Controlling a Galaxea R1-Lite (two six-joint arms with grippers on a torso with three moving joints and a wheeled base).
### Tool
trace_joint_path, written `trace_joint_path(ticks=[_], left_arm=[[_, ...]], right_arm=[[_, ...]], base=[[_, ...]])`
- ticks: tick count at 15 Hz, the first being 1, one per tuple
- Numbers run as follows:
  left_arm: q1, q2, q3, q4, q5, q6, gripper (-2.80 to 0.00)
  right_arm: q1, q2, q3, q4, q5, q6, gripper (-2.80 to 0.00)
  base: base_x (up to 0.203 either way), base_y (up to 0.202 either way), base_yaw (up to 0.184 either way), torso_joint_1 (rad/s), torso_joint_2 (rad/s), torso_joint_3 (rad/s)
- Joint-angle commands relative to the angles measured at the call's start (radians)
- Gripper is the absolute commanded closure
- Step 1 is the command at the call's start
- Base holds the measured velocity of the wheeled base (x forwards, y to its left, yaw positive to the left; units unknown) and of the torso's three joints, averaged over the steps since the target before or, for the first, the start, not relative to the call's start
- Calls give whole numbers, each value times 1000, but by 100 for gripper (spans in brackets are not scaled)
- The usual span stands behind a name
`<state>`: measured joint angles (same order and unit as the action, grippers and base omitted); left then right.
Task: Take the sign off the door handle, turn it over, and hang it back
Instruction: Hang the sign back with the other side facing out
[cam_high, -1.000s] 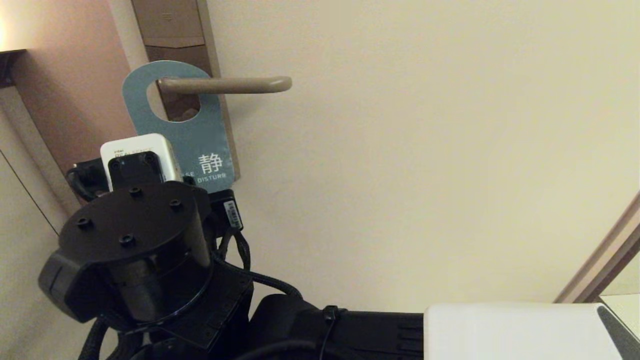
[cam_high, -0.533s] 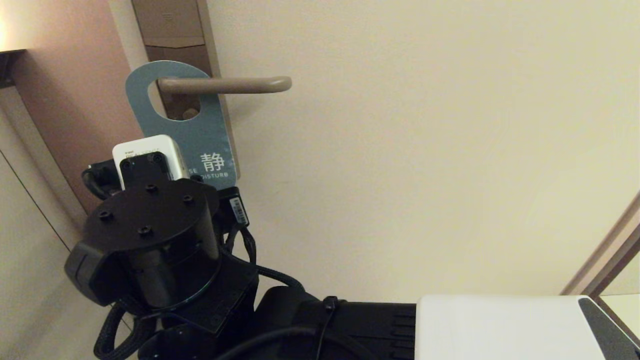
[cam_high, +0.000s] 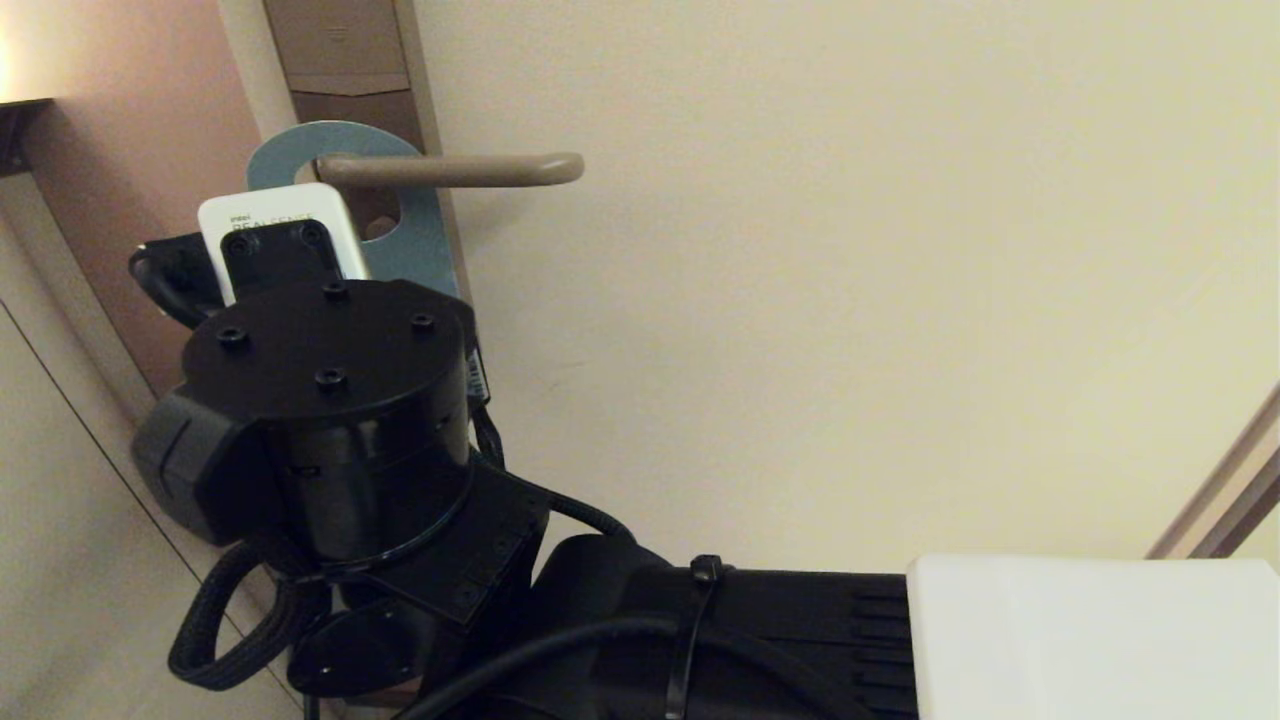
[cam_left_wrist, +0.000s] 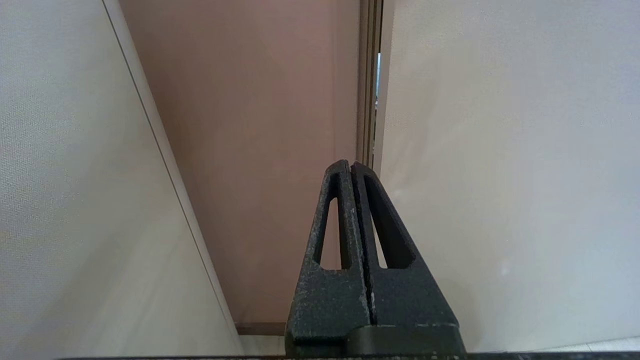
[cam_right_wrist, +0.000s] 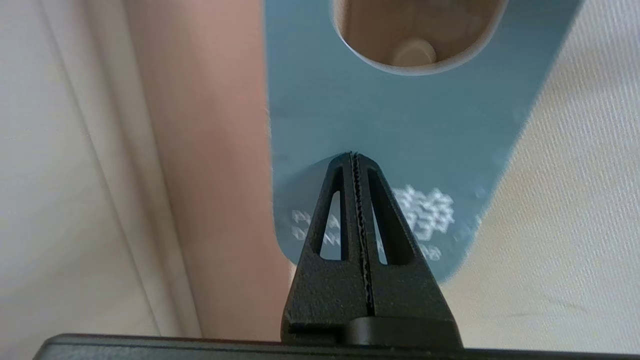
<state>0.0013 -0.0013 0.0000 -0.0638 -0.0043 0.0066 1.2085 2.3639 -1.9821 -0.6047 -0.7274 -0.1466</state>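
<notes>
The sign is hanging teal face out on the door handle, just below whose bar the right gripper is pointing at the card, fingers pressed together, gripping nothing. It probably needs opening before pinching the lower edge. The left gripper, likewise closed and empty, is facing the wall, away from the handle.

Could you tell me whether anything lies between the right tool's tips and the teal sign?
Nothing shows between them: in the right wrist view the right tool, shut, points straight at the sign; whether they touch I cannot tell.
</notes>
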Motion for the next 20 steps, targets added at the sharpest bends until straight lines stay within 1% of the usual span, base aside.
trace_joint_path(ticks=[1, 2, 4, 6, 10, 13, 15, 20], left_arm=[[0, 1, 0, -1, 0, 0, 0], [0, 1, 0, -1, 0, 0, 0], [0, 1, 0, -1, 0, 1, 0], [0, 1, 0, -1, 0, -1, 0], [0, 1, 0, -1, 0, -1, 0], [0, 1, 0, -1, 0, 1, 0], [0, 1, 0, -1, 0, 0, 0], [0, 1, 0, -1, 0, 0, 0]], right_arm=[[0, -11, 0, -4, 0, -1, 0], [0, -9, 0, -5, 5, 1, 0], [1, 10, 0, -22, 42, -2, 0], [1, 31, 0, -65, 80, -12, 0], [-17, 72, 0, -111, 82, -16, 0], [-63, 74, 0, -139, 103, -21, 0], [-75, 70, 0, -139, 109, -22, 0], [-61, 45, 9, -138, 108, -27, 0]], base=[[0, 0, 0, 0, 0, 0], [0, 0, 0, 0, 0, 0], [0, 0, 0, 0, 0, 0], [0, 0, 0, 0, 0, 0], [0, 0, 0, 0, 0, 0], [0, 0, 0, 0, 0, 0], [0, 0, 0, 0, 0, 0], [0, 0, 0, 0, 0, 0]])
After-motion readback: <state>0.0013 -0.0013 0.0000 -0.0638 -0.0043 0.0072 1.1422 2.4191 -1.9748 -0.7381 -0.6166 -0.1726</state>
